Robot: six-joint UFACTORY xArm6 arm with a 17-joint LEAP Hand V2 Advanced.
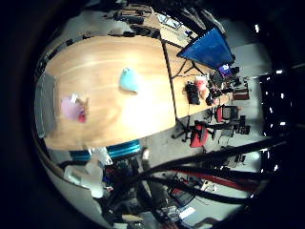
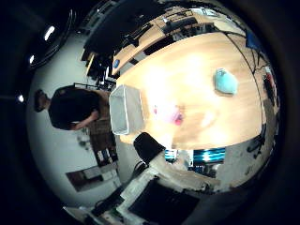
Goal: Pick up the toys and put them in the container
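A light blue toy (image 1: 129, 80) lies near the middle of the wooden table (image 1: 105, 57). A pink and purple toy (image 1: 71, 107) lies close to a grey rectangular container (image 1: 46, 103) at one end of the table. The thumb side view shows the same blue toy (image 2: 225, 82), pink toy (image 2: 173, 114) and container (image 2: 125, 108). All look small, so my hand (image 1: 92, 176) is high above the table and away from them.
A teal object (image 1: 119, 150) sits at the table's long edge. A blue sloped panel (image 1: 205, 46) and red and black equipment (image 1: 205, 129) stand on another table at the table's other end. A person (image 2: 70, 103) stands beyond the container end.
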